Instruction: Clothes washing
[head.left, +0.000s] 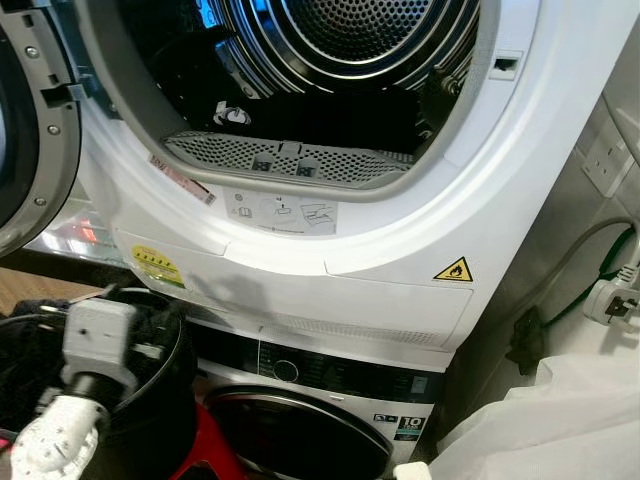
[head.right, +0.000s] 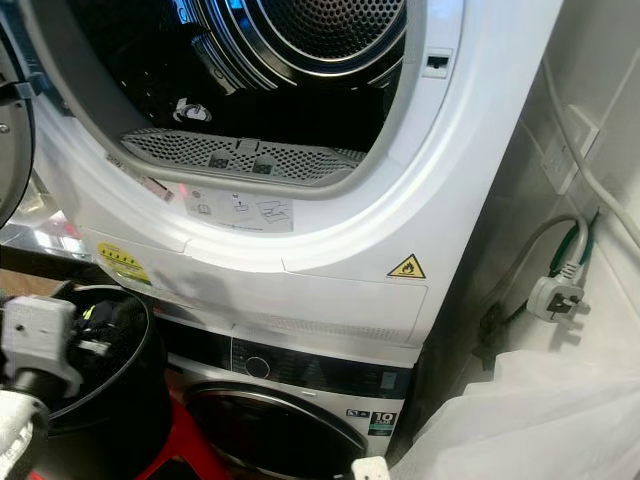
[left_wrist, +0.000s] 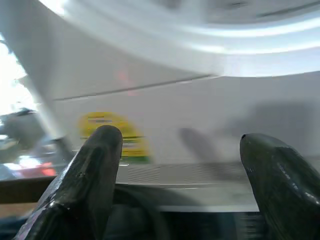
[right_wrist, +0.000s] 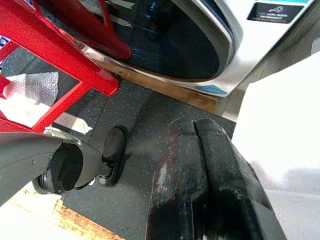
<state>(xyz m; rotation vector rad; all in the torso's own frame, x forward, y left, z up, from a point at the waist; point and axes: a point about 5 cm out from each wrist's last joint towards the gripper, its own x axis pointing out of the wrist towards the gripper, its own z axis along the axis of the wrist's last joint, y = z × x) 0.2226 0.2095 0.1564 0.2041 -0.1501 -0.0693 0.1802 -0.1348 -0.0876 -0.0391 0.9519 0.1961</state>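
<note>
I see dryer (head.left: 400, 250) with door open, stacked on top of washing machine (head.left: 300, 420). Dark drum (head.left: 350, 40) inside dryer, lint filter (head.left: 285, 160) at front lip. Black basket (head.left: 150, 400) of dark clothes (head.left: 30, 330) sits below dryer, left of washing machine. Left hand (left_wrist: 180, 175) released, fingers wide apart, facing dryer's yellow sticker (left_wrist: 112, 132). Right hand (right_wrist: 197, 165) clenched, holding nothing, low over dark floor (right_wrist: 145, 140) near washing machine.

Home laundry corner: dryer (head.left: 300, 200) stacked on washing machine (head.left: 320, 410).
</note>
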